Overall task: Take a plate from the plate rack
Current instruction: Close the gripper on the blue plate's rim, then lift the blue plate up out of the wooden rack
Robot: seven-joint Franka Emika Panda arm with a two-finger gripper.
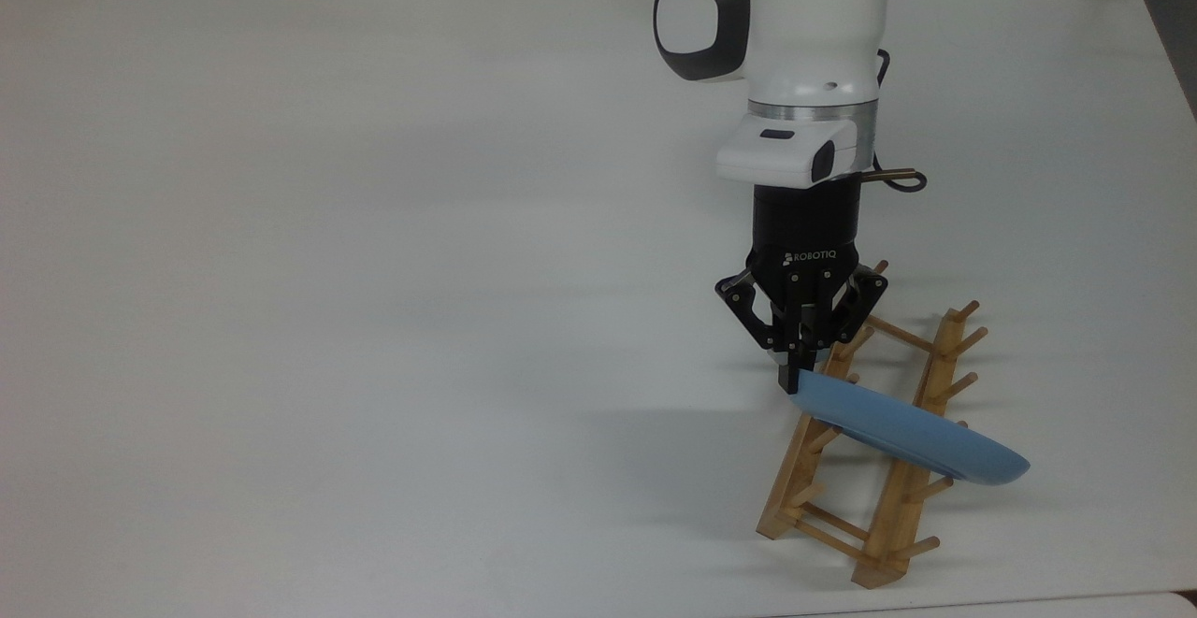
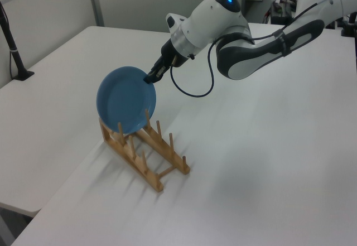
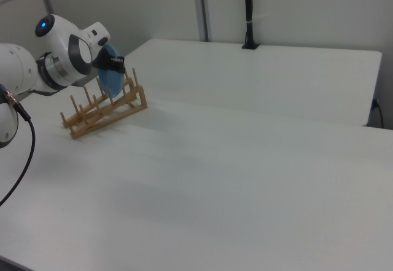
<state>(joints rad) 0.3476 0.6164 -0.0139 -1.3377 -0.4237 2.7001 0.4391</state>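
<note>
The light-blue plate (image 1: 912,438) stands on edge, its lower rim still between the pegs of the wooden plate rack (image 1: 885,504). My gripper (image 1: 795,377) comes down from the arm and is shut on the plate's upper rim at the top view's left end of the plate. In the left view the plate (image 2: 125,100) faces the camera, the gripper (image 2: 149,79) pinches its upper right rim, and the rack (image 2: 146,155) runs slantwise under it. The right view has the plate (image 3: 110,76) and rack (image 3: 104,108) at the far left, beside the arm.
The white table (image 1: 374,272) spreads wide to the top view's left of the rack. Its front edge runs just below the rack in the top view. A black clamped post (image 2: 15,56) stands at the left view's left table edge, and another post (image 3: 249,13) at the right view's far edge.
</note>
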